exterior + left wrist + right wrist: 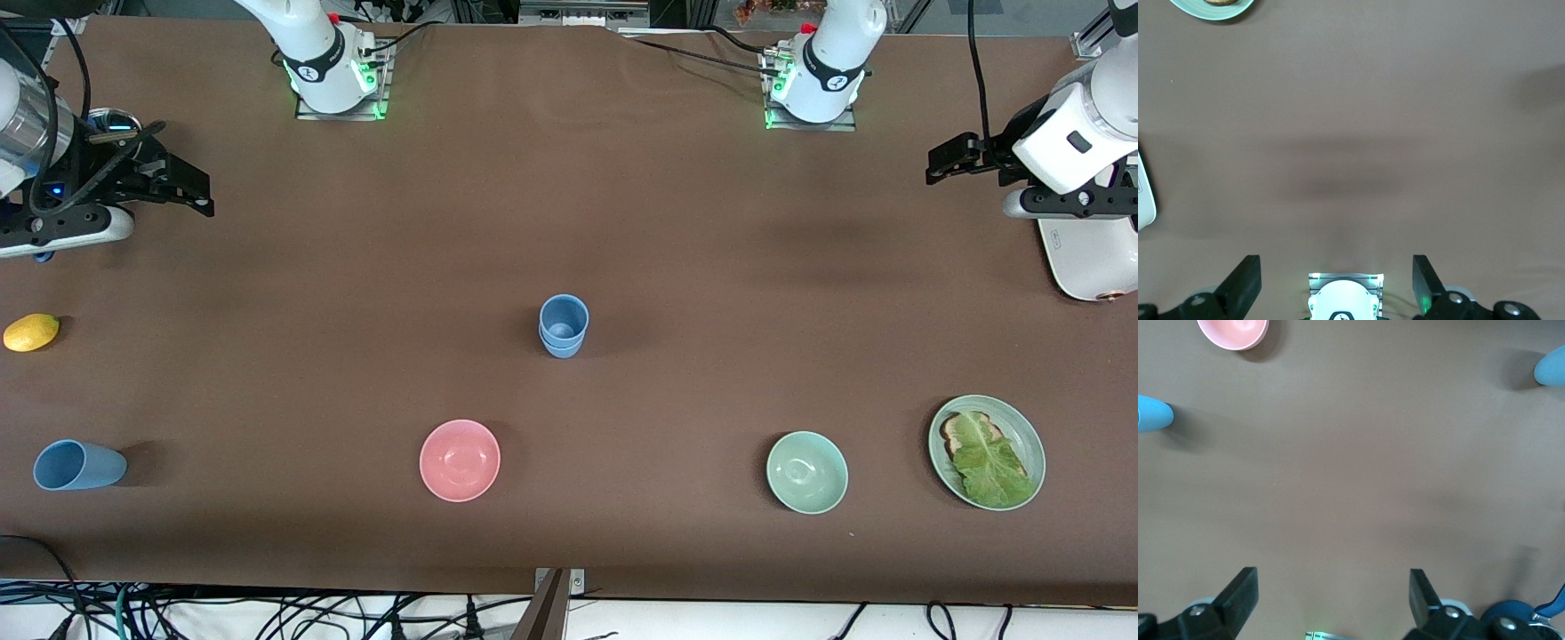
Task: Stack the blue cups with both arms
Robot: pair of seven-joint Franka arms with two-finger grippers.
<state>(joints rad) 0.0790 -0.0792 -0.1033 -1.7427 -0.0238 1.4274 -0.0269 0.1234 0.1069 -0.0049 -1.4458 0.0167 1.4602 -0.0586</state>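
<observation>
At the centre of the front view 2 blue cups stand nested as a stack (563, 325) on the brown table (356, 293), upright, with nothing gripping them. A 3rd cup (78, 465) lies on its side in the lower left of that frame, nearer the camera than a lemon (31, 332). A pink bowl (460, 460) and a green bowl (807, 472) sit along the lower part of the frame, and a plate (1022, 428) with lettuce on toast lies at the lower right. The right gripper (191, 191) hangs at the upper left edge of the frame, fingers apart and empty; the right wrist view shows the spread fingers (1238, 595) over bare table. The left gripper (953, 162) hangs at the upper right edge, also spread and empty, beside a white appliance (1089, 258).
</observation>
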